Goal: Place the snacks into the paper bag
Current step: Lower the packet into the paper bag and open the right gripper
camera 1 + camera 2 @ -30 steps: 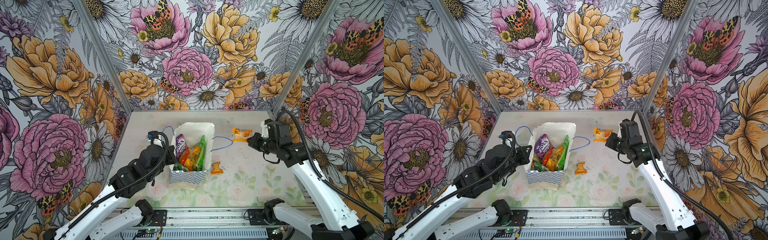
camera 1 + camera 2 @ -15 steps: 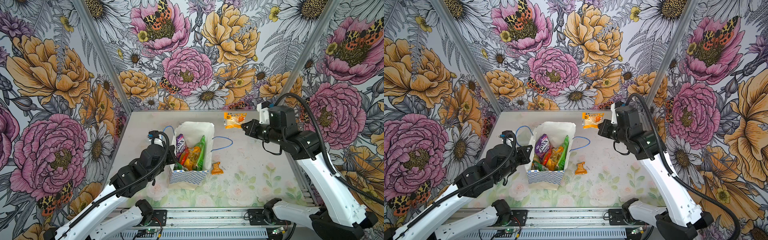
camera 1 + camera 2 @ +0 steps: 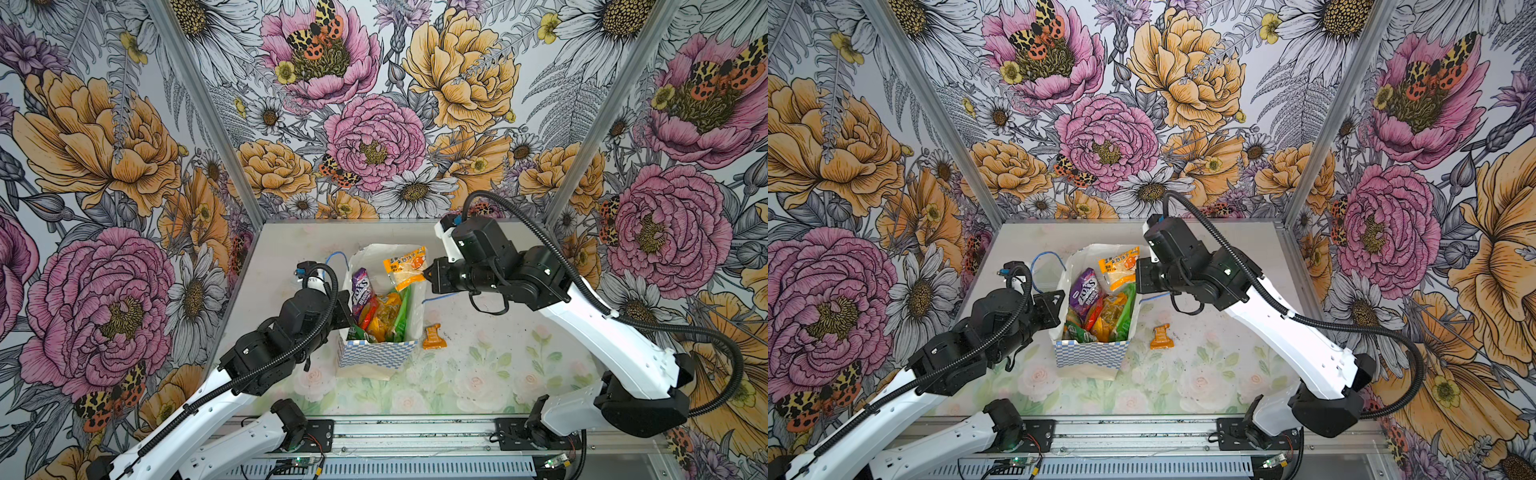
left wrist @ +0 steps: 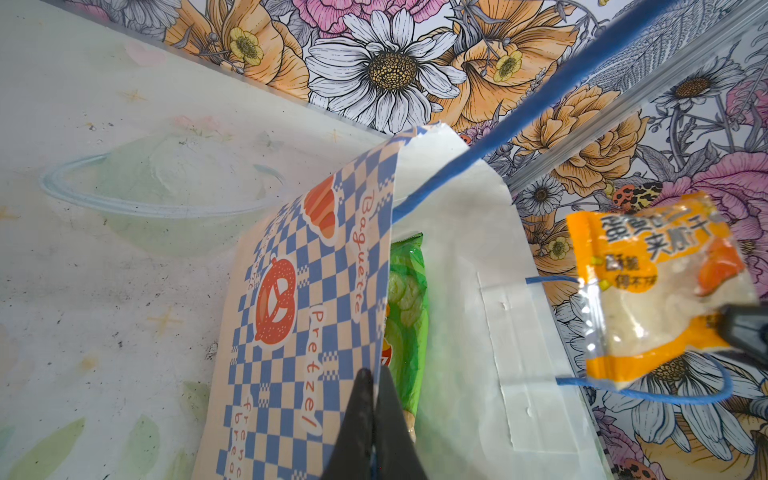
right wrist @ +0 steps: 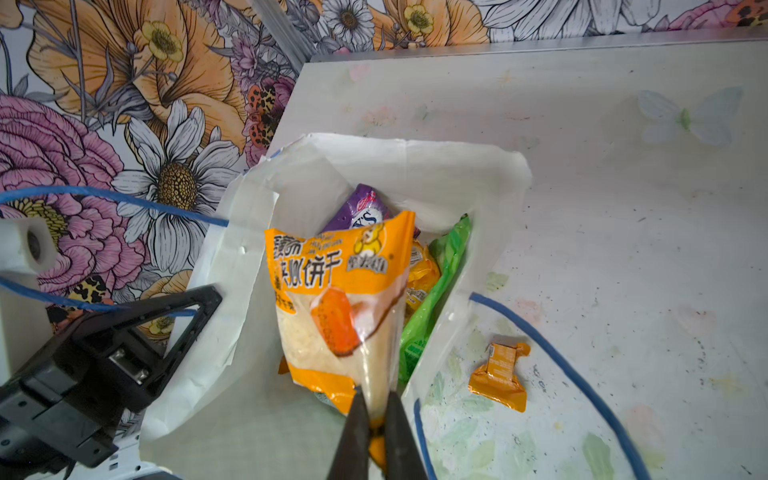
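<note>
Floral walls (image 3: 374, 124), pale table (image 3: 478, 374) | paper bag (image 3: 376, 357) stood open mid-table, packets (image 3: 384, 316) inside | left gripper (image 4: 374, 384) pinched tight on bag wall, plain only in left wrist view | right gripper (image 5: 376, 411) clamped orange-yellow packet (image 5: 332, 291) over bag mouth | small orange sachet (image 5: 500, 374) on table beside bag, unseen by left wrist

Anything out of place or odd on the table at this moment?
One small orange sachet lies crumpled on the table, outside the paper bag and just beside it. Otherwise nothing stands out: the left gripper pinches the bag's rim, and the right gripper holds a big orange packet over the opening.
</note>
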{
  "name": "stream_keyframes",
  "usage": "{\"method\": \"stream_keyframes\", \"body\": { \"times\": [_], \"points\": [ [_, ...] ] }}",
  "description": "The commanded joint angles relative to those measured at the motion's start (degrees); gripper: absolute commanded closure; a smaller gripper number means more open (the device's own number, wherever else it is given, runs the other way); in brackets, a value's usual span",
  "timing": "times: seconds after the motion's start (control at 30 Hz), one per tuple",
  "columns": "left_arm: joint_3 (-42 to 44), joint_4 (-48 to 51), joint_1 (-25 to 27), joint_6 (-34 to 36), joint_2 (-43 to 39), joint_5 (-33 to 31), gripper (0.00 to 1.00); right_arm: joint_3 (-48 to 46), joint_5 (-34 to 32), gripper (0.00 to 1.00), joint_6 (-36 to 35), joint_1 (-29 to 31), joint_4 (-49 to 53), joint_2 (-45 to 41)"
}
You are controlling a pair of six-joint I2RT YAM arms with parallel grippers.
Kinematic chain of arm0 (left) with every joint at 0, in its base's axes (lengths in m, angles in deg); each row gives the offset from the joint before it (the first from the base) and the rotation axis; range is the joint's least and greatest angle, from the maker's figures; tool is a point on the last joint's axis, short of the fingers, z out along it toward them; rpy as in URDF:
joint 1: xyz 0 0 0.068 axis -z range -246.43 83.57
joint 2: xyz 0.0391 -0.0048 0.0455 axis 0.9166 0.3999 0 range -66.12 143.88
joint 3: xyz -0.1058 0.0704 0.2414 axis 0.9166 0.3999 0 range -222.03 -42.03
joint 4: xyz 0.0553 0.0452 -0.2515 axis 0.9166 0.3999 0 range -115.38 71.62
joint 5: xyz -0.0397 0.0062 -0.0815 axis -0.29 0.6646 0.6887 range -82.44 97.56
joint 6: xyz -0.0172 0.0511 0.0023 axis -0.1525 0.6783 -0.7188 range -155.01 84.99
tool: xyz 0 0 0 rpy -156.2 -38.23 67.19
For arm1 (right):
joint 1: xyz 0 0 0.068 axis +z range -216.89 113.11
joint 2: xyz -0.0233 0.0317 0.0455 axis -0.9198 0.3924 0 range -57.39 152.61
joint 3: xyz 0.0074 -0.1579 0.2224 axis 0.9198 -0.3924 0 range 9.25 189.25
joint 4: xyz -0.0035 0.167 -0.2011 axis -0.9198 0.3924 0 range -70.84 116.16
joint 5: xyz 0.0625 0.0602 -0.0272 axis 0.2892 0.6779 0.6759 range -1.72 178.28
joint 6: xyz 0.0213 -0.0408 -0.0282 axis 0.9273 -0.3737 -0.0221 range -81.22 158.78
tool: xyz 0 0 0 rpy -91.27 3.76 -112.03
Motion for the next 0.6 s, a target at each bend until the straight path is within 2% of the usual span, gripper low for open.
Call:
{"method": "stream_keyframes", "body": {
  "times": [0.0,0.2,0.57],
  "points": [
    [-0.8,-4.5,-0.4,-0.7,-0.8,0.2,1.00,2.4,-2.4,1.00,-1.3,2.5,1.7,2.2],
    [-0.8,-4.4,-0.4,-0.9,-1.2,0.5,1.00,2.8,-2.0,1.00,-2.7,6.3,2.0,6.1],
    [0.0,-4.4,-0.4,-0.9,-2.4,-0.1,1.00,1.6,-1.9,1.00,-6.4,7.7,4.7,10.0]
  ]
}}
